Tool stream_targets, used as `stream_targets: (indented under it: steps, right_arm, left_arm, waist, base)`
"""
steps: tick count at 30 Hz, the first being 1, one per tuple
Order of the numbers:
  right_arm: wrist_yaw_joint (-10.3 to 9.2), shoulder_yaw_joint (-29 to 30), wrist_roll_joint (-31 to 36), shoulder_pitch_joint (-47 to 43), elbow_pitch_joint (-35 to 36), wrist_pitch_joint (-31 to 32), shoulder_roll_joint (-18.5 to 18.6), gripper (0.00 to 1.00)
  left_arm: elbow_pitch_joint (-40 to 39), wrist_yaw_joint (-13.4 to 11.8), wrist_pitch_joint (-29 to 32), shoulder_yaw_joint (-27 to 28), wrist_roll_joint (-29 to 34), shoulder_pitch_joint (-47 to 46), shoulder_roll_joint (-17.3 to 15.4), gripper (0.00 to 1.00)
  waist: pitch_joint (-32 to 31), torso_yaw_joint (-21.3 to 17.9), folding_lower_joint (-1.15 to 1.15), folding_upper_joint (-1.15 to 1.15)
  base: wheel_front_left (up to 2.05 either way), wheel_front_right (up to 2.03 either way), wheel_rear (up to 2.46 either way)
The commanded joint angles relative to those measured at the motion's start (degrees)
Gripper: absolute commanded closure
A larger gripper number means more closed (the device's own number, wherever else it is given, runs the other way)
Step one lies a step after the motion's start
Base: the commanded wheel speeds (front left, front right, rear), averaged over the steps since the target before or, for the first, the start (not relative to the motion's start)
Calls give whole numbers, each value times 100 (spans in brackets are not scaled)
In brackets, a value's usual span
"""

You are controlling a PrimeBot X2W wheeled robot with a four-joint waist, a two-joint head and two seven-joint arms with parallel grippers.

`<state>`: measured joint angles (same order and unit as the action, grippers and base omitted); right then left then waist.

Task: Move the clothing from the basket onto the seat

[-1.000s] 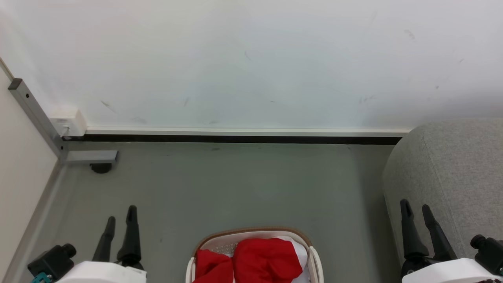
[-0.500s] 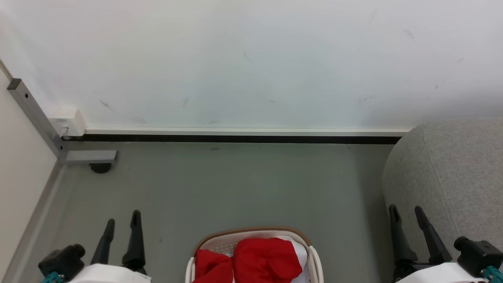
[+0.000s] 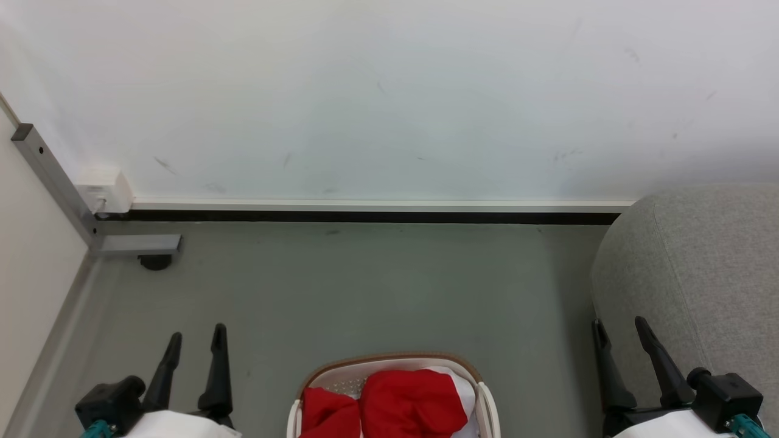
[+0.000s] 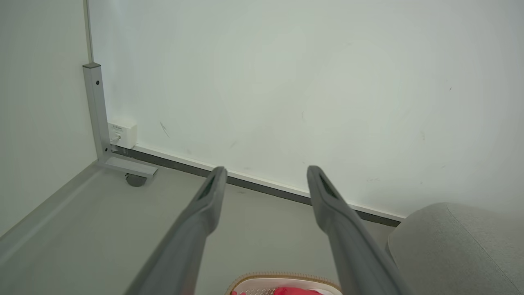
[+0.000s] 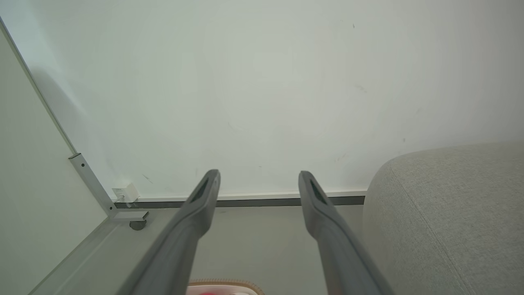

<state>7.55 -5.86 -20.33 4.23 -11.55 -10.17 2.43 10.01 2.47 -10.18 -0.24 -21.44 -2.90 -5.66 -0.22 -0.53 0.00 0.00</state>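
Note:
The cream-white basket (image 3: 389, 362) with a brown rim sits on the floor at the bottom middle of the head view, holding bunched red clothing (image 3: 408, 404) with a white panel showing. Its rim also peeks into the left wrist view as the basket (image 4: 282, 277) and into the right wrist view as the basket (image 5: 223, 283). The grey sofa's rounded arm (image 3: 700, 280) rises at the right. My left gripper (image 3: 196, 338) stands open to the basket's left, empty. My right gripper (image 3: 621, 327) is open beside the sofa arm, empty.
A white wall with a dark skirting strip (image 3: 365, 215) closes off the far side. At the left corner stand a grey metal post with a foot and castor (image 3: 152, 260) and a small white socket box (image 3: 104, 187). Grey floor (image 3: 365, 286) lies between basket and wall.
Both grippers have drifted inward toward the basket and slightly lower in the head view. The basket and clothing have not moved.

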Motion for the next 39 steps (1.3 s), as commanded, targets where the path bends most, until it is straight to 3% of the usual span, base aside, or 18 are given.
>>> stream_targets:
  steps: [1, 39]
  right_arm:
    - [-8, -22, 167, 64, 35, -66, 56, 0]
    - [-12, -226, 1557, -4, 190, -478, 63, 0]
  left_arm:
    - [-66, 2, -64, 10, 186, 43, -30, 0]
    - [28, 303, -475, 185, 1789, 108, 116, 0]
  waist:
    - [-4, -4, 0, 0]
    - [-29, -54, 0, 0]
  base:
    - [0, 0, 0]
    - [0, 0, 0]
